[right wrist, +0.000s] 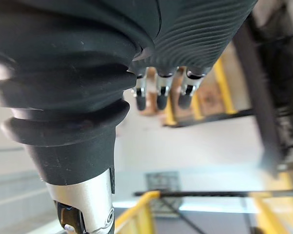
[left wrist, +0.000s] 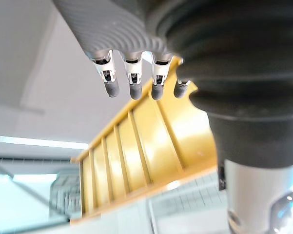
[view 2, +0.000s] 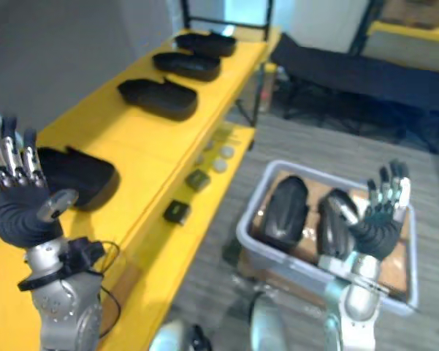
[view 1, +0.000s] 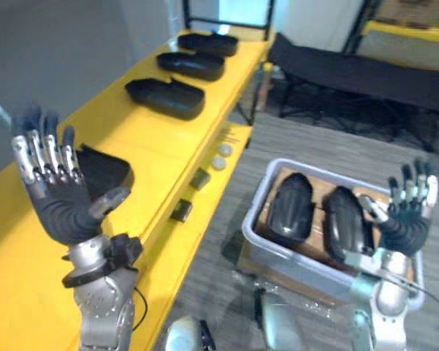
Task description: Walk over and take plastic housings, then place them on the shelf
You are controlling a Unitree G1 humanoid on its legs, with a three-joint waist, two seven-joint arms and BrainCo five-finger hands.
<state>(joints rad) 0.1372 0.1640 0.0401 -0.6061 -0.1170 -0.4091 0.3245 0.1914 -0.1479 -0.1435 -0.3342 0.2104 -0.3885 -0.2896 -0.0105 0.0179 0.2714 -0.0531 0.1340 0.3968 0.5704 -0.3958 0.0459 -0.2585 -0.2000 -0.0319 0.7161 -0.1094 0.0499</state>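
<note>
Four black plastic housings lie in a row along the top of the yellow shelf (view 1: pixel 150 142), at the left of the scene. The nearest housing (view 1: pixel 106 174) sits just behind the left hand (view 1: pixel 58 197). The second housing (view 1: pixel 166 97), third housing (view 1: pixel 191 66) and farthest housing (view 1: pixel 209 44) follow toward the far end.

Two more lie side by side in the grey bin (view 1: pixel 307 167) on the floor at the right. These are the left bin housing (view 1: pixel 291 207) and the right bin housing (view 1: pixel 345 219), both resting on brown cardboard (view 1: pixel 315 183).

The left hand is raised at the near left, back toward the camera. Its fingers are straight and spread and the thumb stands out; it holds nothing. The right hand (view 1: pixel 405 219) is raised over the bin's near right corner, just beside the right bin housing, fingers likewise extended and empty.

The shelf's lower ledge carries two small dark blocks (view 1: pixel 181 210) and pale round discs (view 1: pixel 220 157). A black cot (view 1: pixel 365 69) stands at the far right.
</note>
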